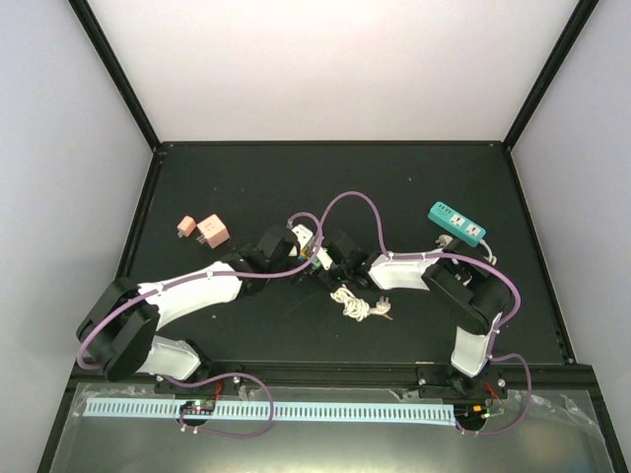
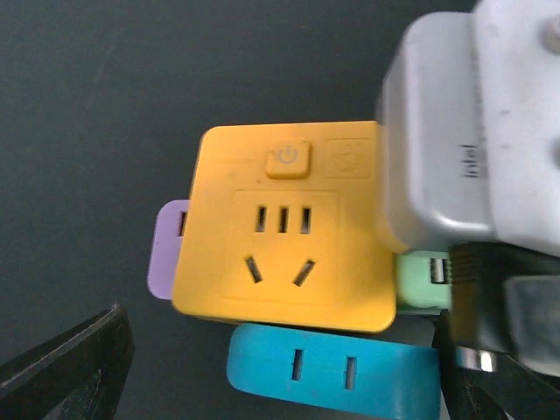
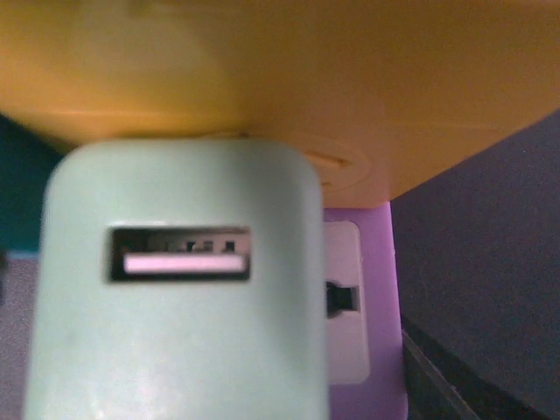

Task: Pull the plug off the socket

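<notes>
On the black tabletop [image 1: 246, 187], your left tool [image 2: 282, 322] stands apart at the yellow plastic socket cube [image 2: 280, 236] bearing a mint-green plastic plug [image 2: 472, 131]; whether your right tool [image 1: 327, 260] is apart or together, you cannot tell.

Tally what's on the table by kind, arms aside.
Pink adapters: 2
Teal power strip: 1
Yellow cube socket: 1
White plug: 1
White cable bundle: 1
Total: 6

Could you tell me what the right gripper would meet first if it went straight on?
The right gripper would probably meet the mint USB plug, which fills its wrist view against the orange socket; it looks very close, perhaps already touching.
</notes>
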